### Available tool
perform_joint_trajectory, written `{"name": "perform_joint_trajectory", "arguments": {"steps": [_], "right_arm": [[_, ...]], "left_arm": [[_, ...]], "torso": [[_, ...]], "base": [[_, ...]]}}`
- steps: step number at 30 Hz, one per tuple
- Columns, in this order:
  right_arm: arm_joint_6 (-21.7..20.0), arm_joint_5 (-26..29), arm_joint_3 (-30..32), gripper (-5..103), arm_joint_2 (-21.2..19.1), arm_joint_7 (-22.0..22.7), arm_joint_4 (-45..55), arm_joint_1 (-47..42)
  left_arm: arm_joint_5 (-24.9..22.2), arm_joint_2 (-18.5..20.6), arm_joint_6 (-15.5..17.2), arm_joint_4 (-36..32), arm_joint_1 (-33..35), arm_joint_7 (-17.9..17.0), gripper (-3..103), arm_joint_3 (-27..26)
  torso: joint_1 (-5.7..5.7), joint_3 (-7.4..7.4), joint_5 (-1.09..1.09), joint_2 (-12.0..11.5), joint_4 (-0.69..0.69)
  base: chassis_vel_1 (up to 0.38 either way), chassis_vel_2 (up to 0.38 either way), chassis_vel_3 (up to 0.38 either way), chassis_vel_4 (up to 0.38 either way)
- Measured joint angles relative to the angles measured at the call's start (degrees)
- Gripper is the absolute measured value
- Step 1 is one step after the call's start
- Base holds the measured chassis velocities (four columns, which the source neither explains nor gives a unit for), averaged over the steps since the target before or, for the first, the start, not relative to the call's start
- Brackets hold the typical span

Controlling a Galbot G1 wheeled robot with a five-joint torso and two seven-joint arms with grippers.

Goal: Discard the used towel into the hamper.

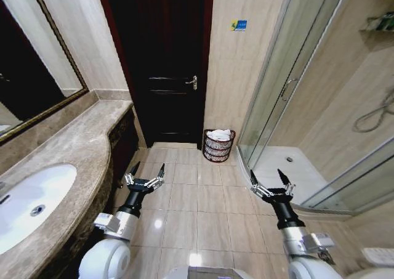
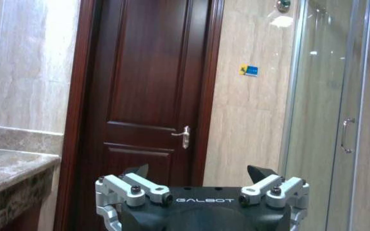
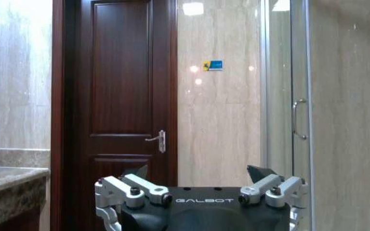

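Beige floor tiles (image 1: 184, 211) are lying bare between the robot and the far wall in the head view. Dark wooden door (image 1: 161, 63) is standing shut at the back; marble counter (image 1: 74, 162) with white sink (image 1: 31, 202) is running along the robot's left, and glass shower enclosure (image 1: 295, 88) is curving along its right. Hamper (image 1: 218, 148) — red-brown wire ribs — is sitting on the floor against the wall between door and shower, with a white towel (image 1: 220, 134) lying in its top. Left gripper (image 1: 144, 173) is hovering low beside the counter's edge, fingers spread wide, holding nothing. Right gripper (image 1: 271, 179) is hovering near the shower's kerb, likewise wide open and empty. Hamper is standing well ahead of both, between them and slightly nearer the right one; open tile is lying in between.

Left wrist view: left gripper (image 2: 198, 175) is gaping empty, facing the door (image 2: 146, 86) and its handle (image 2: 183, 136); counter edge (image 2: 11, 173) is sitting near.

Right wrist view: right gripper (image 3: 198, 175) is gaping empty — door (image 3: 121, 82), blue wall sticker (image 3: 213, 65) and shower glass (image 3: 284, 96) are showing beyond.
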Motion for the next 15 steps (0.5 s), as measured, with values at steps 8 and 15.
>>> {"name": "perform_joint_trajectory", "arguments": {"steps": [8, 15], "right_arm": [[0.0, 0.0, 0.0, 100, 0.0, 0.0, 0.0, 0.0], [0.0, 0.0, 0.0, 100, 0.0, 0.0, 0.0, 0.0]], "left_arm": [[0.0, 0.0, 0.0, 0.0, 0.0, 0.0, 100, 0.0], [0.0, 0.0, 0.0, 0.0, 0.0, 0.0, 100, 0.0]], "torso": [[0.0, 0.0, 0.0, 0.0, 0.0], [0.0, 0.0, 0.0, 0.0, 0.0]], "base": [[0.0, 0.0, 0.0, 0.0], [0.0, 0.0, 0.0, 0.0]]}}
